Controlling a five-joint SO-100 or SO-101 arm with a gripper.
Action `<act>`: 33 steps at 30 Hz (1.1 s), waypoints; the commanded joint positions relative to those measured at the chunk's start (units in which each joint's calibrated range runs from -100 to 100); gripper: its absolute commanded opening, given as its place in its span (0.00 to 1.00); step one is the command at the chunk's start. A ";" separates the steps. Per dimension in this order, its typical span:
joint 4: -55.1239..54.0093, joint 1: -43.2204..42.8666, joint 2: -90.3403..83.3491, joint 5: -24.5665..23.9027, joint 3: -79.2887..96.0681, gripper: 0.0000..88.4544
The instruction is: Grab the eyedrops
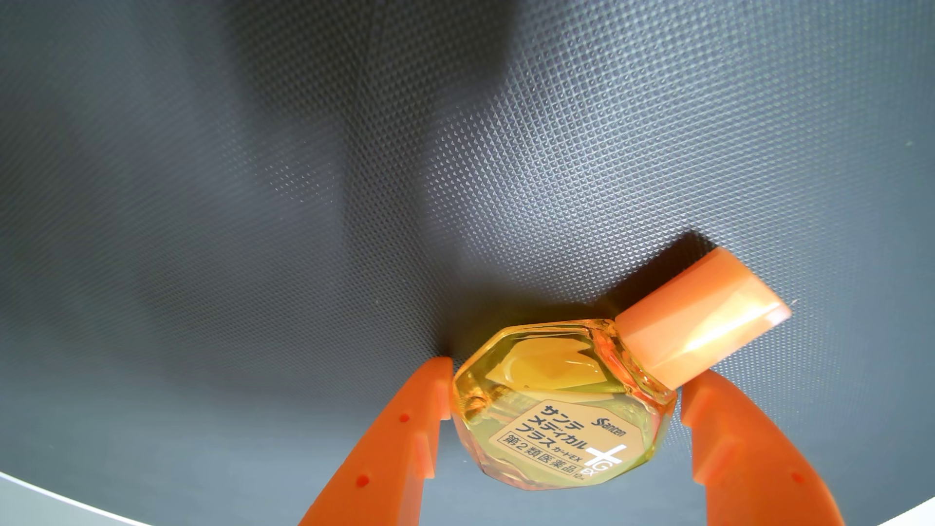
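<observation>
The eyedrops point(561, 404) are a small faceted yellow-orange bottle with a pale orange cap point(703, 313) and a beige label in Japanese print. The bottle lies label-up on a dark textured mat point(354, 177), low and right of centre in the wrist view, with its cap pointing up and to the right. My gripper point(577, 371) has orange fingers that rise from the bottom edge on either side of the bottle. The left fingertip point(440, 374) presses its left facet. The right fingertip point(708, 399) sits against its right facet, just under the cap.
The mat stretches far ahead and to both sides. A pale surface point(35, 503) shows past the mat's curved edge at the bottom left and bottom right corners. A broad soft shadow point(303, 151) falls across the mat's upper left.
</observation>
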 commanded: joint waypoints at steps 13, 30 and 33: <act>-0.54 1.28 -0.22 -1.04 -0.76 0.09; 9.41 4.11 -20.35 -5.28 0.95 0.01; 9.84 4.11 -23.24 -6.69 0.68 0.01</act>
